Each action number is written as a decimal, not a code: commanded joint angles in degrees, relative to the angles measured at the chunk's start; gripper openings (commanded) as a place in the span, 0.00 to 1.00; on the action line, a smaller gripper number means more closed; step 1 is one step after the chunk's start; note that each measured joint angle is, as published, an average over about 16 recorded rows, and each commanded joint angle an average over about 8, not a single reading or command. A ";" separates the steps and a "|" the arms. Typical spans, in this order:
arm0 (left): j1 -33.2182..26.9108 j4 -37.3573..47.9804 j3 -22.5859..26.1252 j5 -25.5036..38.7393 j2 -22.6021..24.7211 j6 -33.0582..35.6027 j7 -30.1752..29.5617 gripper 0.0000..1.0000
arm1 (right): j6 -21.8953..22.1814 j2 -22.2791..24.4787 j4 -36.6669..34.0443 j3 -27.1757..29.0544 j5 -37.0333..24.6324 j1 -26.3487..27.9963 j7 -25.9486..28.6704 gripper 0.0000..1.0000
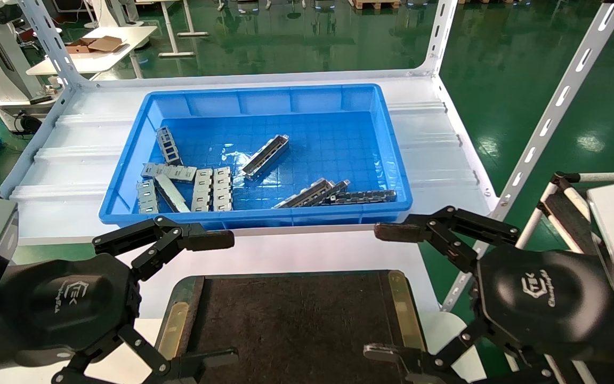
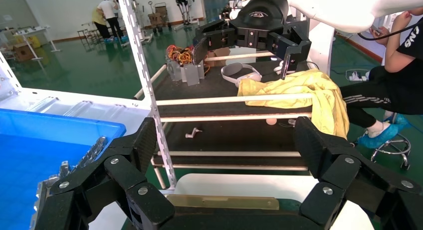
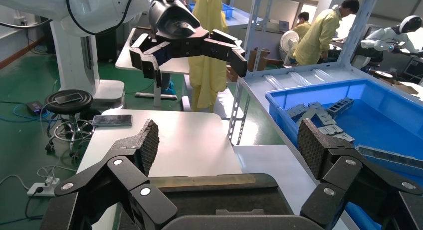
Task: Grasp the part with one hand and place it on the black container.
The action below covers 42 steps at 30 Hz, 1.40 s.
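Note:
Several slim silver-grey parts lie in the blue bin (image 1: 126,176). One part (image 1: 265,156) lies alone near the middle. Others (image 1: 309,194) lie by the bin's front right wall and show in the left wrist view (image 2: 92,152). The black container (image 1: 296,320) lies empty in front of the bin, with brass side strips (image 2: 224,202); it also shows in the right wrist view (image 3: 224,202). My left gripper (image 1: 219,298) hovers open and empty over the container's left edge. My right gripper (image 1: 387,292) hovers open and empty over its right edge.
Wider pale-grey slotted plates (image 1: 211,189) lie at the bin's front left. The bin sits on a white shelf framed by slotted metal uprights (image 1: 552,112). A low cart with white rails (image 1: 563,208) stands to the right.

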 commanded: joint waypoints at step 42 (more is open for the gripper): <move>0.01 -0.01 -0.01 0.00 -0.01 0.00 0.00 1.00 | 0.00 0.00 0.00 0.00 0.00 0.00 0.00 1.00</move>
